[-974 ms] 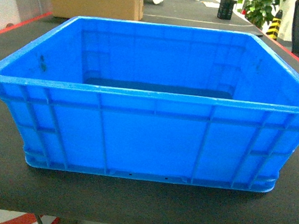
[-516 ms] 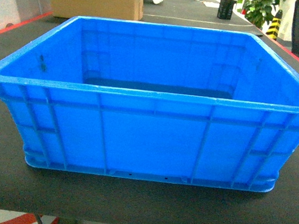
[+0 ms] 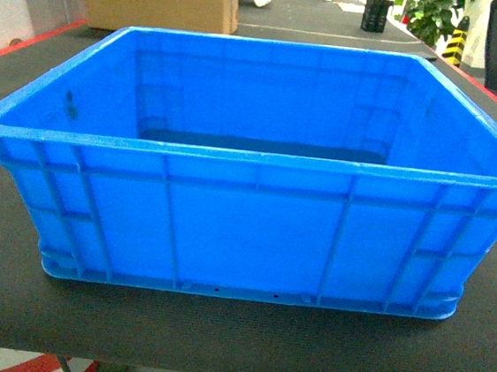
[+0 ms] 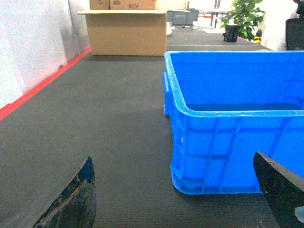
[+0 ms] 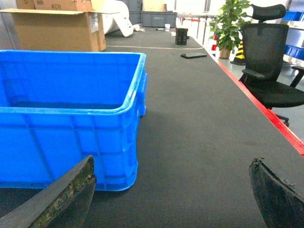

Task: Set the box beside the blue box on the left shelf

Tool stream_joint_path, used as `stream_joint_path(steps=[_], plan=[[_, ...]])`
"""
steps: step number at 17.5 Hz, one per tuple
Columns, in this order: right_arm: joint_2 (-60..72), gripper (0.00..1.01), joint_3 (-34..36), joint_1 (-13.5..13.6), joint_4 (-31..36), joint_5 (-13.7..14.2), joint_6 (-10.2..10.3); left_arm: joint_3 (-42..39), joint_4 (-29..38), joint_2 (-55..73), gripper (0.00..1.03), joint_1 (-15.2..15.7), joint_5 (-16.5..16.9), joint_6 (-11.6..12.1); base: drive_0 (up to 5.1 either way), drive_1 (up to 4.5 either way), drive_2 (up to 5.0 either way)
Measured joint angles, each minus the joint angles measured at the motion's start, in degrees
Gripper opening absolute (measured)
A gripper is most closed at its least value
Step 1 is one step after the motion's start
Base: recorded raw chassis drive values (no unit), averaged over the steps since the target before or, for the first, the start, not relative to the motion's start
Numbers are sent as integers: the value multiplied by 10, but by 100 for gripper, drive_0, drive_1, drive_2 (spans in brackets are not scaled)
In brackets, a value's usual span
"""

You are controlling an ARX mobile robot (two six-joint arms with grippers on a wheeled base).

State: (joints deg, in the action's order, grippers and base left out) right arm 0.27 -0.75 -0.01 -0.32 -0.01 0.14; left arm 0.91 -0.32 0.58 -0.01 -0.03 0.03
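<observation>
The blue crate (image 3: 250, 168) is flanked lengthwise: ahead-right of the spread left gripper (image 4: 183, 194), ahead-left of the spread right gripper (image 5: 173, 194), neither nearer.

The box (image 4: 237, 123) is cut off at both wrist views' edges.

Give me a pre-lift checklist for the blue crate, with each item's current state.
1. Blue crate sits flat on the dark table: ok.
2. Crate is empty: ok.
3. Left tool open, fingers spread, at the crate's left corner, not touching: ok.
4. Right tool open, at the crate's right corner, not touching: ok.
5. Both tools on the rim for a lift: not ok.
6. Left shelf and its blue box located: cannot tell, neither is in view.
</observation>
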Motion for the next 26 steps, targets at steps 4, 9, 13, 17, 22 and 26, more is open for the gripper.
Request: stream_joint_path(steps=[4,9,13,17,22,26], plan=[[0,98,0,0,0,0,0,0,0,0,98,0,0,0,0,0,0],[0,98,0,0,0,0,0,0,0,0,98,0,0,0,0,0,0],[0,98,0,0,0,0,0,0,0,0,98,0,0,0,0,0,0],[0,98,0,0,0,0,0,0,0,0,98,0,0,0,0,0,0],[0,98,0,0,0,0,0,0,0,0,98,0,0,0,0,0,0],[6,98,-1,19,-11,52,-1,0,0,0,98,0,0,0,0,0,0]])
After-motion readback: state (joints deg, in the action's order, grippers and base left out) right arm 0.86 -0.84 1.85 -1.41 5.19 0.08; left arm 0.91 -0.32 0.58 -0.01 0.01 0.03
